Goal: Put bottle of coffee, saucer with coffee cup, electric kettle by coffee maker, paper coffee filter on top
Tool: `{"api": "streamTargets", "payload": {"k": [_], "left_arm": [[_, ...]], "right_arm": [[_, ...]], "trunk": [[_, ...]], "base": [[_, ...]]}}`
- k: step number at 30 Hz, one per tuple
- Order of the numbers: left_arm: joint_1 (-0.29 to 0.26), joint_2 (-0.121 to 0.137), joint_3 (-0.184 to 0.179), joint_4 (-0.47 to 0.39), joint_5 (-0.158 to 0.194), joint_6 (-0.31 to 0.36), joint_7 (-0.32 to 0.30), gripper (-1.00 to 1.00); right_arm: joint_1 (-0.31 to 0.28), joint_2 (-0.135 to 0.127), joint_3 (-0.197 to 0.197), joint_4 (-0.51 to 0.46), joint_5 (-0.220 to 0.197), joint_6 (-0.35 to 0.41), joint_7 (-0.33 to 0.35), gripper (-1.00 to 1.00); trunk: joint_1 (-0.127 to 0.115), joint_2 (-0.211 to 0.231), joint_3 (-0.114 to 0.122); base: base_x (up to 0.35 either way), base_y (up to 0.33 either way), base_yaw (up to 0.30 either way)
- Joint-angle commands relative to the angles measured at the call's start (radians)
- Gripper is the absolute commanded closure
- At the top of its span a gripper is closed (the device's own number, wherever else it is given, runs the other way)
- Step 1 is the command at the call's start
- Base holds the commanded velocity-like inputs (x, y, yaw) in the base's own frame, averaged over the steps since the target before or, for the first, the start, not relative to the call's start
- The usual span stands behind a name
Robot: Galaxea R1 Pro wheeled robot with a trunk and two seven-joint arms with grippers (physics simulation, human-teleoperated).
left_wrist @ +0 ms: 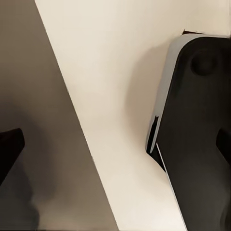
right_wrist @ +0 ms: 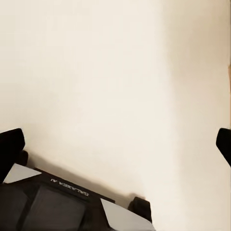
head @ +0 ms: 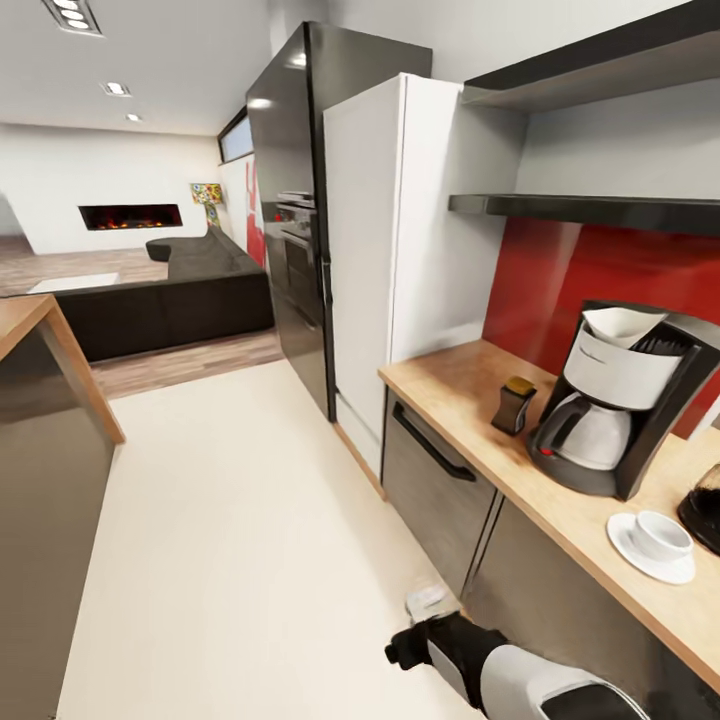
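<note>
On the kitchen countertop (head: pixel 450 385) stands the coffee maker (head: pixel 620 410), with the white paper coffee filter (head: pixel 622 325) resting in its top. Just left of it is the bottle of coffee (head: pixel 514 404). In front and to the right, the coffee cup (head: pixel 660 535) sits on the saucer (head: pixel 625 545). The electric kettle (head: pixel 705 505) is cut off by the head view's right edge. The kitchen shelf (head: pixel 580 208) above is bare where it shows. My left gripper (left_wrist: pixel 115 149) and right gripper (right_wrist: pixel 115 144) both hang open over the floor, holding nothing.
A white fridge (head: pixel 400 250) and a black oven tower (head: pixel 290 220) stand left of the counter. A wood-topped island (head: pixel 50 330) borders the left side. Cream floor (head: pixel 230 520) runs between them toward a dark sofa (head: pixel 170 300). My right arm (head: pixel 500 670) hangs low beside the cabinets.
</note>
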Motion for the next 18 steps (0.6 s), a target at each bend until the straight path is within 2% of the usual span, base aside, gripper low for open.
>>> {"api": "streamTargets", "payload": {"k": [1, 2, 3, 6, 9, 13, 15, 16, 18], "left_arm": [[0.001, -0.001, 0.003, -0.001, -0.004, -0.005, 0.001, -1.00], [0.001, -0.001, 0.003, -0.001, -0.004, -0.006, 0.001, -1.00], [0.001, -0.006, 0.001, -0.001, -0.005, -0.009, 0.000, -1.00], [0.001, -0.021, -0.002, -0.001, -0.010, -0.011, 0.000, -1.00], [0.001, -0.027, -0.003, 0.000, -0.012, -0.012, 0.000, -1.00], [0.004, -0.031, -0.004, 0.002, -0.011, -0.014, 0.000, -1.00], [0.006, -0.033, -0.004, 0.012, -0.011, -0.016, 0.000, -1.00], [0.007, -0.034, -0.004, 0.036, -0.012, -0.027, 0.000, -1.00], [0.007, -0.034, -0.004, 0.065, -0.012, -0.055, 0.000, -1.00]], "right_arm": [[0.027, -0.016, 0.002, -0.002, 0.011, -0.022, 0.004, -1.00], [0.040, -0.025, 0.002, -0.002, 0.011, -0.036, 0.004, -1.00], [0.093, -0.060, 0.002, -0.002, 0.010, -0.089, 0.004, -1.00], [0.182, -0.110, 0.001, -0.002, 0.009, -0.160, 0.004, -1.00], [0.250, -0.135, -0.001, -0.002, 0.008, -0.214, 0.003, -1.00], [0.298, -0.159, -0.003, -0.002, 0.003, -0.230, 0.003, -1.00], [0.319, -0.179, -0.005, -0.002, -0.019, -0.233, 0.003, -1.00], [0.348, -0.195, -0.008, -0.002, -0.086, -0.234, 0.003, -1.00], [0.383, -0.202, -0.008, -0.002, -0.164, -0.235, 0.004, -1.00]], "trunk": [[0.001, -0.002, -0.002], [0.001, -0.002, -0.002], [0.001, -0.002, -0.002], [0.001, -0.002, -0.002], [0.001, -0.002, -0.002], [0.001, -0.002, -0.002], [0.001, -0.002, -0.002], [0.001, -0.002, -0.002], [0.001, -0.002, -0.002]], "base": [[0.000, 0.000, 0.279], [0.000, 0.000, 0.279], [0.000, 0.000, 0.279], [0.000, 0.000, 0.199], [0.000, 0.000, 0.054], [0.000, 0.000, 0.010], [0.000, 0.000, 0.003], [0.000, 0.000, 0.001], [0.000, 0.000, 0.000]]}}
